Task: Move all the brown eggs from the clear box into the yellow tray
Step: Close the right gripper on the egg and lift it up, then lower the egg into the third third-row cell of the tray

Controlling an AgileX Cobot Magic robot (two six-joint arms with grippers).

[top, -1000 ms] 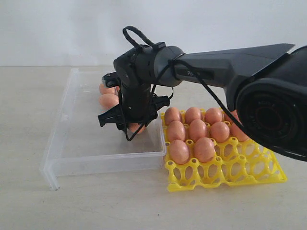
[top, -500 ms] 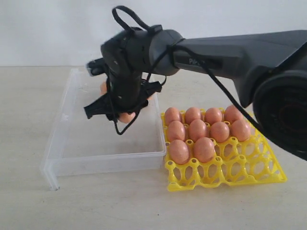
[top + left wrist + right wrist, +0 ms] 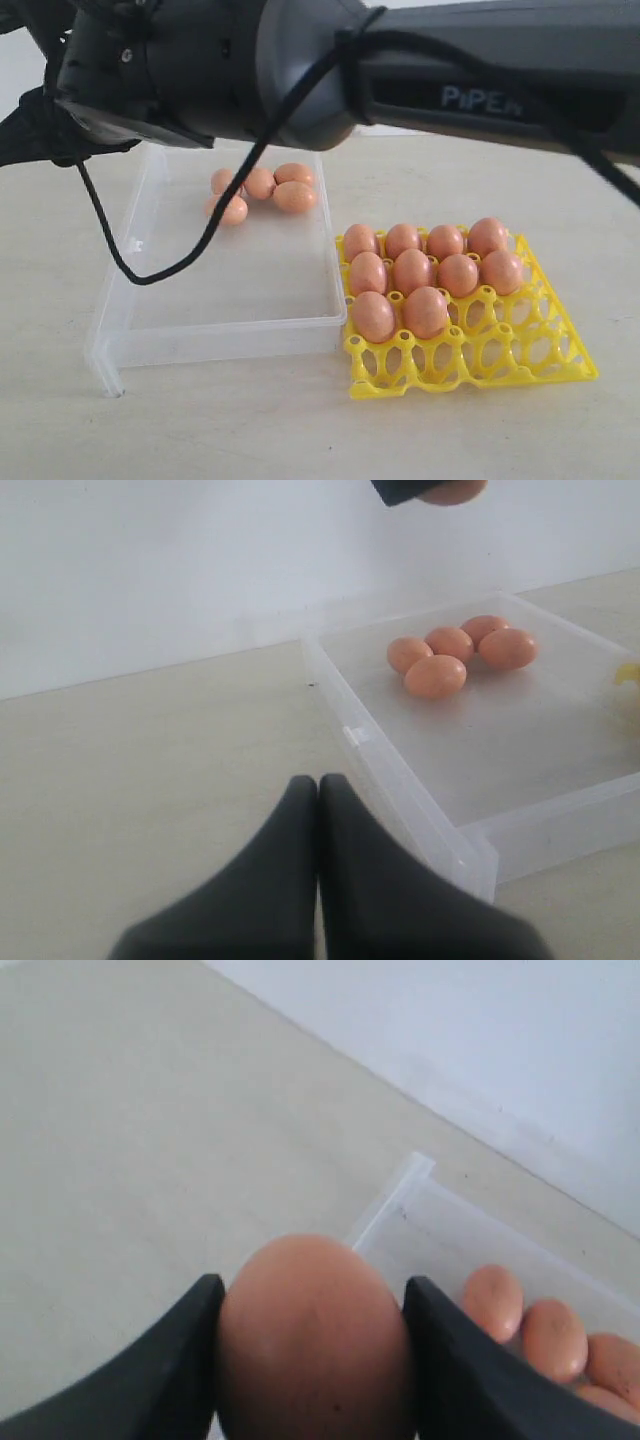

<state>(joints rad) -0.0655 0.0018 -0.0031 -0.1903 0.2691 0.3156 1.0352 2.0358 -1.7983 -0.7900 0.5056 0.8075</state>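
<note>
My right gripper point(image 3: 310, 1360) clamps one orange-brown oval egg point(image 3: 312, 1310); left gripper point(image 3: 318, 870) pinched together; black arm point(image 3: 300, 60) and cable point(image 3: 150, 282) overhang the transparent plastic box point(image 3: 230, 330).

Five eggs point(image 3: 260, 185) in box point(image 3: 230, 330), left of tray point(image 3: 470, 365).

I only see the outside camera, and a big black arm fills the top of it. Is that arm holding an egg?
Observer: Yes. Its wrist camera shows the right fingers clamped on one brown egg.
Operator: Where is the other arm?
Observer: The left fingers are pressed together, empty, over the table, outside the clear box.
</note>
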